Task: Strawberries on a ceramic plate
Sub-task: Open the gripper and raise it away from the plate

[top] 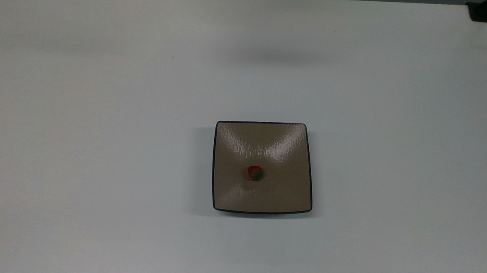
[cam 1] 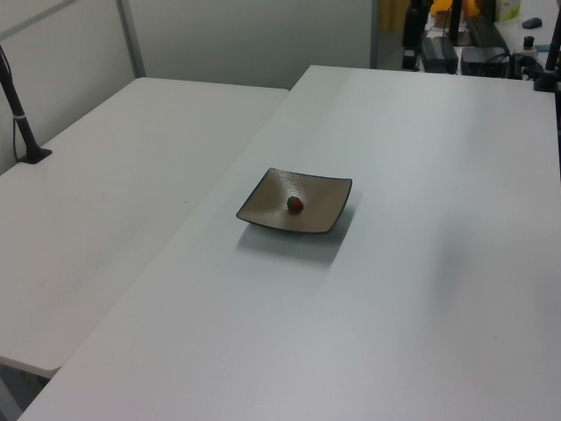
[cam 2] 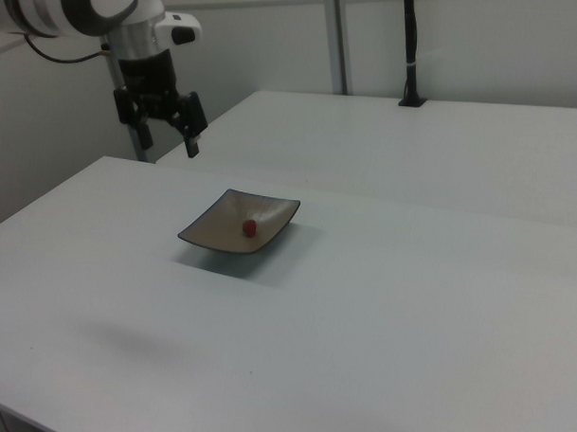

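Jaws spread and empty, gripper [cam 2: 165,124] raised well clear of the table [top: 97,143]. Strawberry [top: 255,173] lies near the centre of the ceramic plate [top: 222,195] (dished part). Placement appears complete; nothing evidently remains.

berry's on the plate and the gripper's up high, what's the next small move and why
Probably none beyond holding clear: the berry lies alone near the middle of the plate, and the gripper hangs open, high up and off to the right view's left, gripping nothing. The placing looks done.
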